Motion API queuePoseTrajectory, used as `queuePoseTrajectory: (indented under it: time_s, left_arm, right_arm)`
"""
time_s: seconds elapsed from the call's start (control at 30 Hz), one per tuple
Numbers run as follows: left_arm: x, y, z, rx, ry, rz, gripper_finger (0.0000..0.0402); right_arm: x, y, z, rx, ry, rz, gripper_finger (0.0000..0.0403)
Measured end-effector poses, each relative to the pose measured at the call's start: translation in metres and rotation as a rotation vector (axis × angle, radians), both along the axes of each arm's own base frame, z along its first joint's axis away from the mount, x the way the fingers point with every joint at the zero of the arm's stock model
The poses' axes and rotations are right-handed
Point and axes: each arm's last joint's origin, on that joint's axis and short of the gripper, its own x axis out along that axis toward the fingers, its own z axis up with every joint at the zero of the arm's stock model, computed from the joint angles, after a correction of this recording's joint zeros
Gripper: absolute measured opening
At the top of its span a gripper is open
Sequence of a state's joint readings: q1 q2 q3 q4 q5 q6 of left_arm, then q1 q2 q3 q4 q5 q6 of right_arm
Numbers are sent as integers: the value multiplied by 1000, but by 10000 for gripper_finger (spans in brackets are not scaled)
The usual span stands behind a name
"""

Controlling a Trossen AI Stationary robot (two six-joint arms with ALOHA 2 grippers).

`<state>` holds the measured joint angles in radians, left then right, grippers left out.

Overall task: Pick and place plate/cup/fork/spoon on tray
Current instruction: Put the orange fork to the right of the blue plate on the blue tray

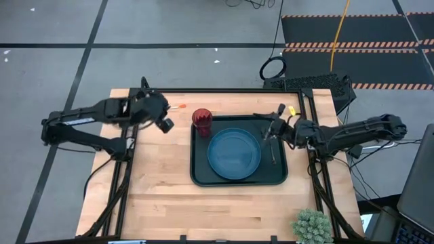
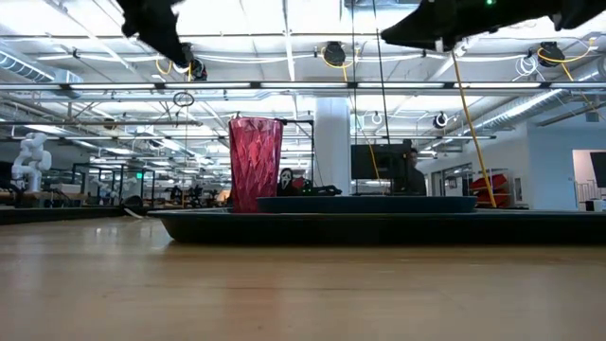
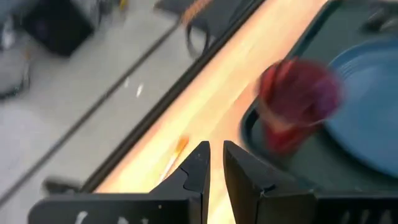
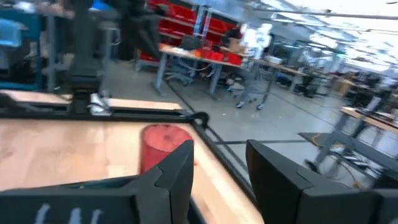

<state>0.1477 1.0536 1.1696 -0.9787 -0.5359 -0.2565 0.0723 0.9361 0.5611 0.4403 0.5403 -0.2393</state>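
The dark tray [image 1: 203,177] lies mid-table. The blue plate [image 1: 234,152] lies flat in it. The red cup [image 1: 201,120] stands upright in the tray's far left corner and also shows in the low view [image 2: 255,163]. The dark spoon [image 1: 273,153] lies in the tray, right of the plate. The fork [image 1: 178,107], with its orange handle, lies on the table near the far edge, left of the cup. My left gripper [image 1: 165,124] hovers left of the cup, empty, its fingers [image 3: 216,163] only narrowly apart. My right gripper [image 1: 267,132] is open and empty above the tray's far right part.
A small green plant [image 1: 312,227] stands at the table's near right corner. A yellow bit [image 1: 291,110] lies by the far right edge. Bare wood lies left of the tray and along the near edge.
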Motion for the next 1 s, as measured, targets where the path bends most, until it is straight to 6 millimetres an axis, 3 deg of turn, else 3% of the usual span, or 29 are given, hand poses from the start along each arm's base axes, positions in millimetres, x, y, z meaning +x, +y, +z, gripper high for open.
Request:
queuePoseTrajectory:
  time_s: [0.27,0.43,0.67,0.87,1.0]
  left_arm:
    - [2,63,-19,-174,235,146,49]
    - [5,98,-41,-294,366,0,49]
    - [25,122,-80,-336,609,-181,49]
    - [31,147,-118,-406,797,-155,49]
    - [29,163,-129,-435,778,-128,49]
  right_arm:
    - [21,8,3,-36,63,48,142]
    - [19,8,4,-45,73,49,142]
    - [12,7,7,-57,96,48,142]
    - [9,7,6,-50,115,46,142]
    - [8,7,5,-49,133,43,142]
